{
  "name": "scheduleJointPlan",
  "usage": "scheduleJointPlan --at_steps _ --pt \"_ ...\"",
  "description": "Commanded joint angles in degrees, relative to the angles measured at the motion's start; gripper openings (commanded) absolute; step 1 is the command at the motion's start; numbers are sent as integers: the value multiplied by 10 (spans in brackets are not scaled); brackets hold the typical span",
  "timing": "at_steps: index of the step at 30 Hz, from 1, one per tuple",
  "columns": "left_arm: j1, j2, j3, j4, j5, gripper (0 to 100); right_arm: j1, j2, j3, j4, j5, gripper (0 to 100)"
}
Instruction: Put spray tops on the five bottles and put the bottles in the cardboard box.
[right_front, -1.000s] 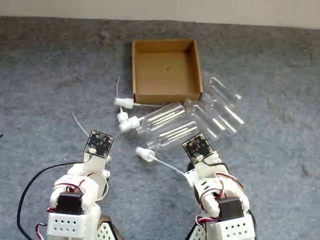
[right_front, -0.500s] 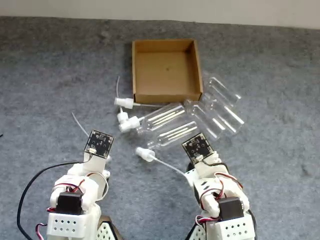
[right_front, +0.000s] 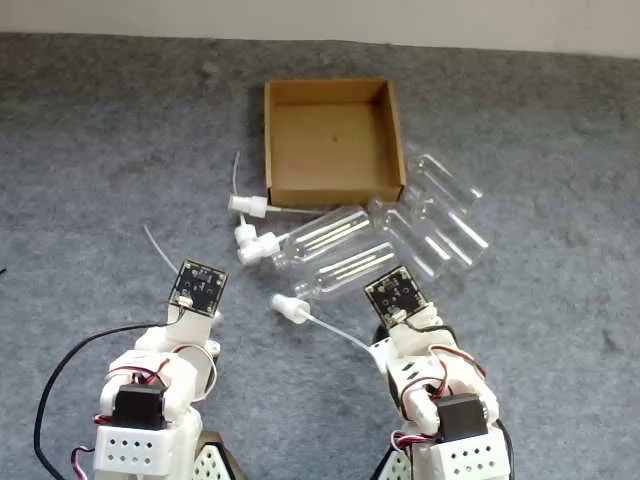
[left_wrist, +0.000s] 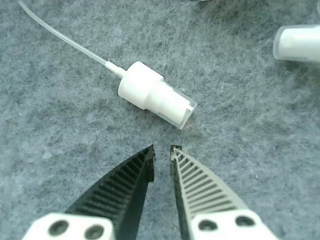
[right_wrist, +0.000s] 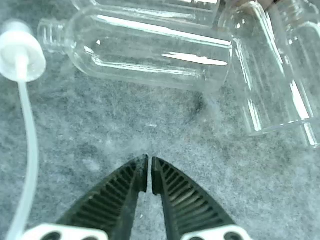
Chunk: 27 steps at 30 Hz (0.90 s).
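The open cardboard box (right_front: 333, 140) stands at the far middle of the grey carpet. Several clear bottles lie without tops on their sides just right of it and in front of it (right_front: 345, 268). One bottle (right_wrist: 150, 50) lies just ahead of my right gripper (right_wrist: 149, 159), which is shut and holds nothing. A white spray top (right_wrist: 20, 57) with its long tube lies by that bottle's neck. My left gripper (left_wrist: 161, 149) is shut and empty, a short way from another spray top (left_wrist: 155, 95). More spray tops (right_front: 250, 225) lie left of the bottles.
The left arm (right_front: 160, 385) and right arm (right_front: 435, 385) sit at the near edge. A thin tube (right_front: 158, 248) runs out from under the left wrist. Bare carpet (right_front: 80, 150) lies to the far left and right of the box.
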Motion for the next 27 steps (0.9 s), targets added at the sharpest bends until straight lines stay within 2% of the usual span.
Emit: scheduleJointPlan --at_steps 1,15,18,21,25,27 --pt "9 -3 11 0 -3 27 -1 -10 96 4 6 4" --pt "9 -4 11 -2 -4 27 -2 -10 96 3 8 4" --pt "3 -4 11 -58 -5 27 -1 -10 96 2 8 4" --pt "-46 -4 11 -109 -11 27 3 -10 96 3 8 4" --pt "-168 -4 11 -162 -120 27 20 -10 91 -1 9 4" --pt "-192 -3 11 -163 -135 27 42 -10 66 -1 9 4"
